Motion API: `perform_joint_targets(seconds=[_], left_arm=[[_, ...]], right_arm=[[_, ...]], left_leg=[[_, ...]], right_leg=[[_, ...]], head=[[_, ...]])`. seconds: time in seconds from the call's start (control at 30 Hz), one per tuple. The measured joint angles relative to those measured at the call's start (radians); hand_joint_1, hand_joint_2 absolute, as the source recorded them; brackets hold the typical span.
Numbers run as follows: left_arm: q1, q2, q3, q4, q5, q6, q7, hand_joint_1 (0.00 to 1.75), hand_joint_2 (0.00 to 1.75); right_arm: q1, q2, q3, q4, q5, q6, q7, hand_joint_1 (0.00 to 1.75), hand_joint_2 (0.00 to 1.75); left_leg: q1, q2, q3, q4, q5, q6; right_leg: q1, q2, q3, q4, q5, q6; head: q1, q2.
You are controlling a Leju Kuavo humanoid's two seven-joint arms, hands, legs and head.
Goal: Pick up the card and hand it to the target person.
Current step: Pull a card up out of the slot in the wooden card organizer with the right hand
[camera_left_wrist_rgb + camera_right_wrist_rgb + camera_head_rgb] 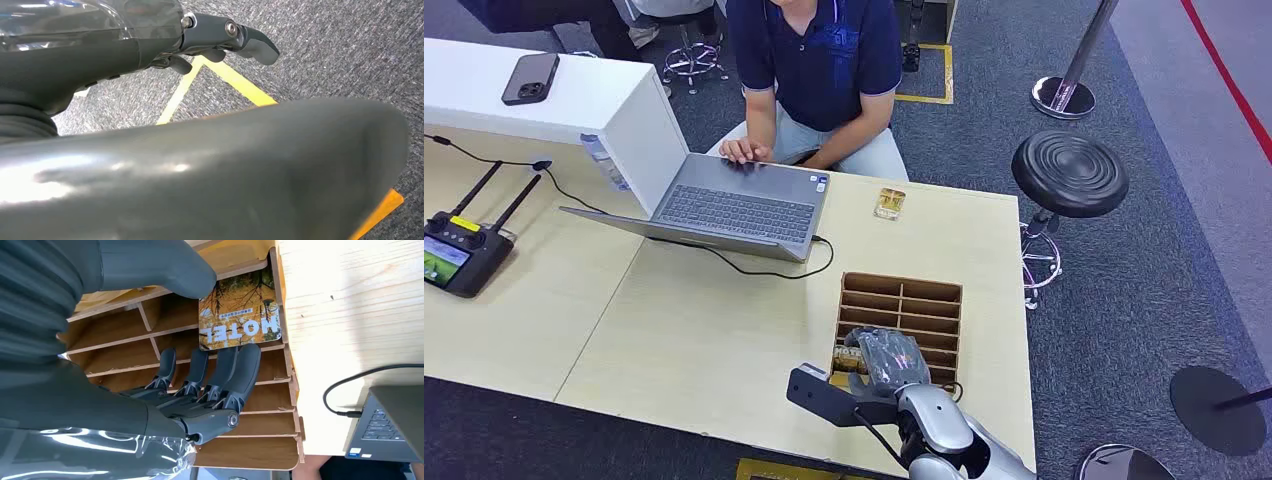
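Observation:
A card printed with autumn trees and the word HOTEL stands in an end slot of the wooden card rack. My right hand is open beside it, fingers stretched out and not gripping it. In the head view my right hand covers the rack's near end, with a bit of yellow card showing beside it. The person in a dark blue shirt sits across the table. My left hand hangs over the carpet, fingers apart and holding nothing.
An open laptop with a black cable lies between the rack and the person. Another small card lies on the table's far edge. A remote controller sits far left, a black stool at the right.

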Motion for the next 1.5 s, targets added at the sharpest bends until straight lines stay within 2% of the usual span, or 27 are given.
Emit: perform_joint_targets(seconds=[0.33, 0.63, 0.77, 1.1, 1.13, 1.27, 1.33, 1.5], left_arm=[[0.0, 0.001, 0.002, 0.0, 0.003, 0.003, 0.0, 0.0, 0.0], [0.0, 0.001, 0.002, 0.0, 0.003, 0.001, 0.0, 0.0, 0.0], [0.0, 0.002, 0.001, 0.0, 0.003, 0.001, 0.0, 0.0, 0.0], [0.0, 0.002, 0.0, 0.0, 0.002, 0.0, -0.001, 0.0, 0.0], [0.0, 0.002, 0.0, 0.0, 0.002, 0.0, -0.001, 0.0, 0.0], [0.0, 0.003, 0.0, 0.0, 0.002, 0.001, -0.001, 0.0, 0.0], [0.0, 0.003, 0.0, 0.0, 0.002, 0.001, -0.001, 0.0, 0.0], [0.0, 0.003, 0.0, 0.0, 0.003, 0.003, -0.001, 0.0, 0.0]], right_arm=[[-0.014, -0.029, -0.024, -0.067, -0.011, -0.035, 0.016, 0.81, 1.75], [-0.012, -0.028, -0.014, -0.064, -0.012, -0.029, 0.017, 0.85, 1.75], [-0.011, -0.026, -0.006, -0.06, -0.015, -0.023, 0.018, 0.94, 1.75], [-0.011, -0.024, 0.006, -0.053, -0.018, -0.01, 0.017, 0.94, 1.75], [-0.011, -0.024, 0.007, -0.052, -0.018, -0.009, 0.017, 0.98, 1.75], [-0.012, -0.024, 0.009, -0.053, -0.018, -0.007, 0.017, 1.34, 1.75], [-0.012, -0.025, 0.01, -0.053, -0.018, -0.005, 0.017, 1.36, 1.75], [-0.012, -0.026, 0.012, -0.053, -0.02, -0.001, 0.017, 1.66, 1.75]], left_leg=[[0.0, 0.0, -0.001, 0.001, -0.001, 0.0], [0.0, 0.0, -0.002, 0.001, 0.0, 0.0], [0.0, 0.0, -0.001, 0.001, 0.0, 0.0], [0.0, 0.0, -0.001, 0.001, -0.001, 0.0], [0.0, 0.0, -0.001, 0.001, -0.001, 0.0], [0.0, 0.0, -0.001, 0.001, 0.0, 0.0], [0.0, 0.0, -0.001, 0.001, 0.0, 0.0], [0.0, 0.0, 0.0, 0.0, 0.0, 0.0]], right_leg=[[0.0, 0.0, -0.001, 0.001, -0.001, 0.0], [0.0, 0.0, -0.001, 0.001, 0.0, 0.0], [0.0, 0.0, -0.001, 0.001, 0.0, 0.0], [0.0, 0.0, -0.001, 0.001, -0.001, 0.0], [0.0, 0.0, -0.001, 0.001, -0.001, 0.0], [0.0, 0.0, -0.001, 0.001, 0.0, 0.0], [0.0, 0.0, -0.001, 0.001, 0.0, 0.0], [0.0, 0.0, 0.0, 0.0, 0.0, 0.0]], head=[[0.0, 0.0], [0.0, 0.0], [0.0, 0.0], [0.0, 0.0], [0.0, 0.0], [0.0, 0.0], [0.0, 0.0], [0.0, 0.0]])
